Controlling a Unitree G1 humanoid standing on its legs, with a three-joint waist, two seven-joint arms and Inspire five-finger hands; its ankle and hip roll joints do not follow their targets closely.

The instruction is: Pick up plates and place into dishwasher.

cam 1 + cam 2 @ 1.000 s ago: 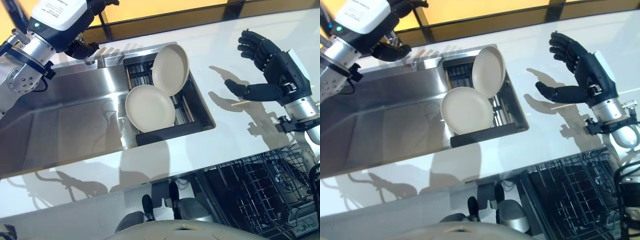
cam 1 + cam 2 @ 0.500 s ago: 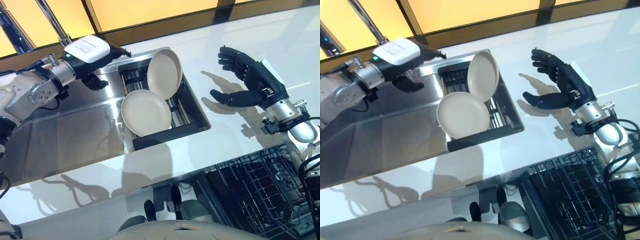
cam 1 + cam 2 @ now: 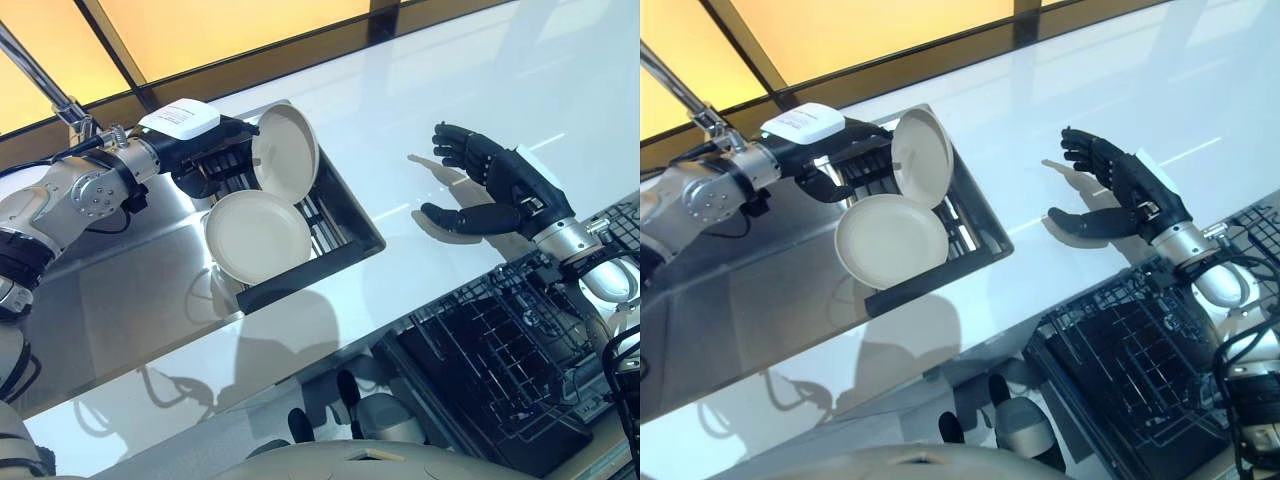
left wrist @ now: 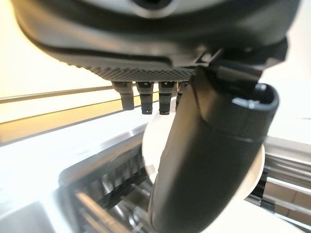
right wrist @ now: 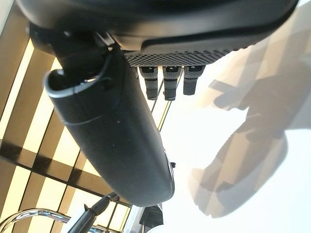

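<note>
Reaching in over the sink, the left hand hovered just beside the upright plate, which leaned in the dark drying rack at the sink's right end; its fingers looked loosely spread and curled round nothing, the thumb standing before the plate's rim in the wrist view. A second plate leaned lower in the same rack, touching or nearly touching the first. The right hand hung over the white worktop, fingers spread wide and empty, well apart from the plates. The dishwasher basket stood pulled out below the worktop's near edge, with no plates in it. From where I stood, the risk seemed plain: a grip on the smooth rim alone might slip, or the lifted plate might knock its neighbour and set both sliding into the sink.
</note>
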